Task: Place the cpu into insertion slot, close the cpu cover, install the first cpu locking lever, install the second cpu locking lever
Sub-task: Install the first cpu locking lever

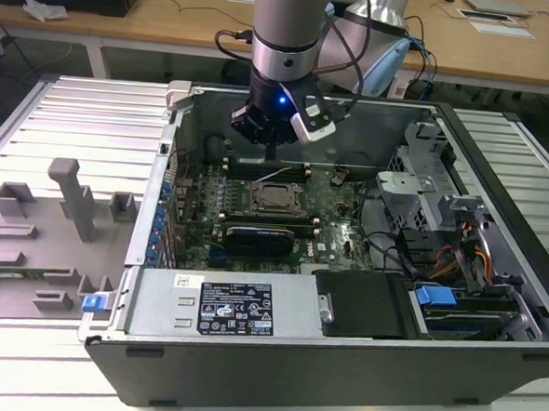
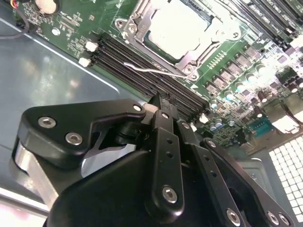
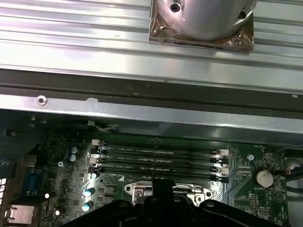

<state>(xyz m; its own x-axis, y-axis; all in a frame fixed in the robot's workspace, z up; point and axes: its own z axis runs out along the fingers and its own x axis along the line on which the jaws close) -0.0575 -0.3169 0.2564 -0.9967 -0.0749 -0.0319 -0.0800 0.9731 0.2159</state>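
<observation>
While the tool (image 2: pixel 158 105) hovered with its fingers together and nothing between them, we saw the cpu (image 2: pixel 177 30) seated in the insertion slot (image 2: pixel 122 23) just beyond its tips. The cpu cover (image 2: pixel 142 38) lay flat around the chip. One thin locking lever (image 2: pixel 154 71) stuck out loose between tool and slot. We judged it best pressed near its free end, clear of the memory slots (image 2: pixel 123 59).
</observation>
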